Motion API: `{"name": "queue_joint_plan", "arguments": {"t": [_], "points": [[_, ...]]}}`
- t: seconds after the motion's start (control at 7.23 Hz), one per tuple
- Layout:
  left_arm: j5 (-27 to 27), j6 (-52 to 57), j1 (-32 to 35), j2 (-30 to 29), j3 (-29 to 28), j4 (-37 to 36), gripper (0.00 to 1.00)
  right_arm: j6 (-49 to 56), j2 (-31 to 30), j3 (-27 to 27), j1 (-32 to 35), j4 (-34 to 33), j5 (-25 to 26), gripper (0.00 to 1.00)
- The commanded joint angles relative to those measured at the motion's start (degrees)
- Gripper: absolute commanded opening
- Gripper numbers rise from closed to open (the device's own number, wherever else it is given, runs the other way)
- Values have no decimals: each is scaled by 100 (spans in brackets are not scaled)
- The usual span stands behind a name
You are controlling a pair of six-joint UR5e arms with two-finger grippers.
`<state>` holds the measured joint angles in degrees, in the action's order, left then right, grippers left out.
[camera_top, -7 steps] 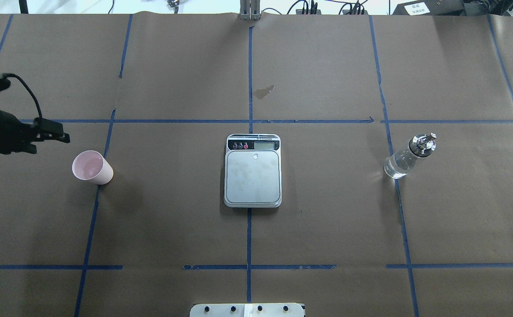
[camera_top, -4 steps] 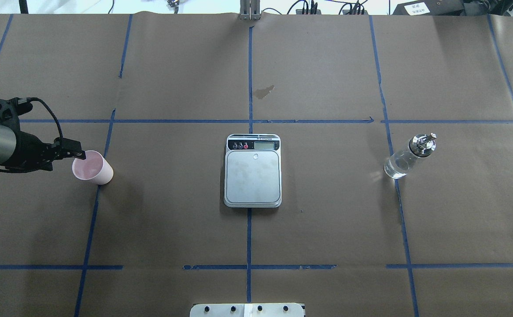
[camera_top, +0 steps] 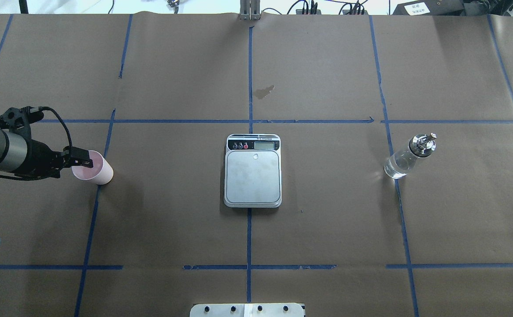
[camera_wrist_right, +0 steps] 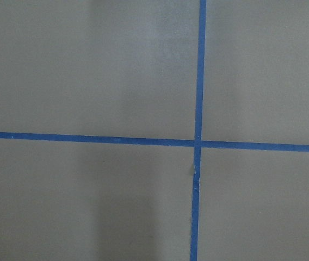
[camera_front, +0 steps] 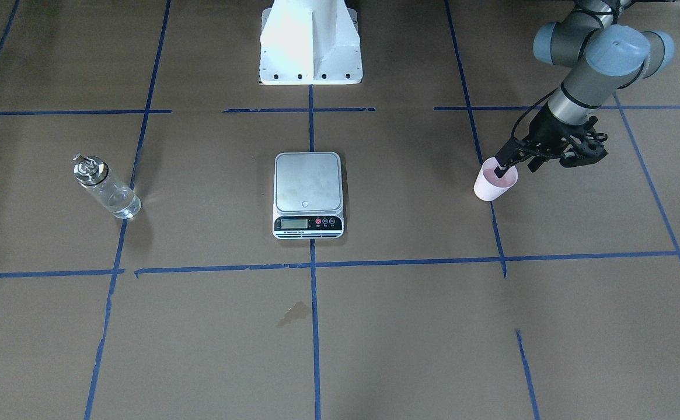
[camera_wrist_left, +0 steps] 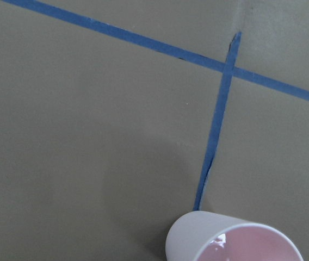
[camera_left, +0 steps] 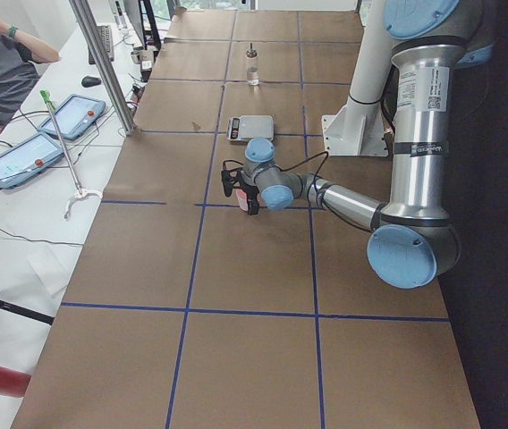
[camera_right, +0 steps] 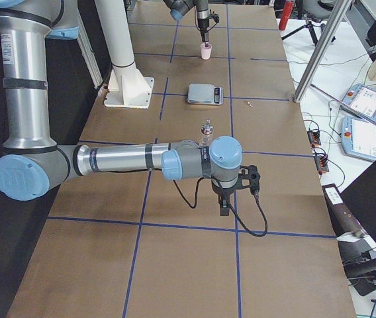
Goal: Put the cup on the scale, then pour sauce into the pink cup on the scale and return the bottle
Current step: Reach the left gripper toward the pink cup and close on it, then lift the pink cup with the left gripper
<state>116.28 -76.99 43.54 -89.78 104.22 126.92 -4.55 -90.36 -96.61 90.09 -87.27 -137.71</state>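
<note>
my left pincer (camera_top: 83,159) is right at the cup (camera_top: 101,172), and the coming move turns on that. the cup stands upright on the left part of the counter (camera_top: 326,220), mouth up, long axis vertical, and i come at it from its left side, angled down over the rim. my jaws are apart. seen from across the counter, one fingertip (camera_front: 498,171) looks dipped just inside the mouth while the other hangs outside the left wall. the wall seems to sit between them, though i can't tell whether either pad touches it. i judge the step in hand to be the pinch on that wall, not yet made. the cup rests on the brown paper at a blue tape line (camera_top: 91,229), not on the scale (camera_top: 252,176). the scale lies flat at the middle of the counter, well apart to the cup's right at about the same depth, with its display strip on the far side. once i am clamped, the carry should be a lift and a plain sweep to the right. a thin cup held by one wall may tilt or dent, so a gentle squeeze seems wise. the bottle (camera_top: 404,159) with its clear sauce (camera_top: 395,168) stands far off on the right, nearer my right pincer (camera_right: 224,207). that one hangs over bare counter, and i cannot tell whether it is apart or together.
</note>
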Motion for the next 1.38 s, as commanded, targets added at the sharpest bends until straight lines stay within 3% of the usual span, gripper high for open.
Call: {"name": "queue_joint_plan", "arguments": {"t": [0.0, 0.14, 0.28, 0.55, 0.83, 0.97, 1.25], "points": [[0, -1, -65, -22, -33, -1, 63, -2, 9, 2, 0, 0, -10, 100], [-9, -1, -65, -22, -51, -36, 28, -2, 9, 1, 0, 0, -10, 100], [-18, -1, -65, -39, -51, -201, 4, -2, 9, -7, 0, 0, -10, 100], [-18, 8, 5, -31, 140, -456, 0, -2, 9, -16, 0, -9, -10, 100], [8, 43, 127, -266, 1026, -1786, 0, -2, 1, -7, 0, -18, -19, 100], [8, 43, 407, -1016, 1065, -2629, 0, -2, 1, -16, 0, -9, -19, 100], [78, -140, 489, -3105, 1013, -4893, 0, -2, -17, -77, 9, 0, -10, 100]]}}
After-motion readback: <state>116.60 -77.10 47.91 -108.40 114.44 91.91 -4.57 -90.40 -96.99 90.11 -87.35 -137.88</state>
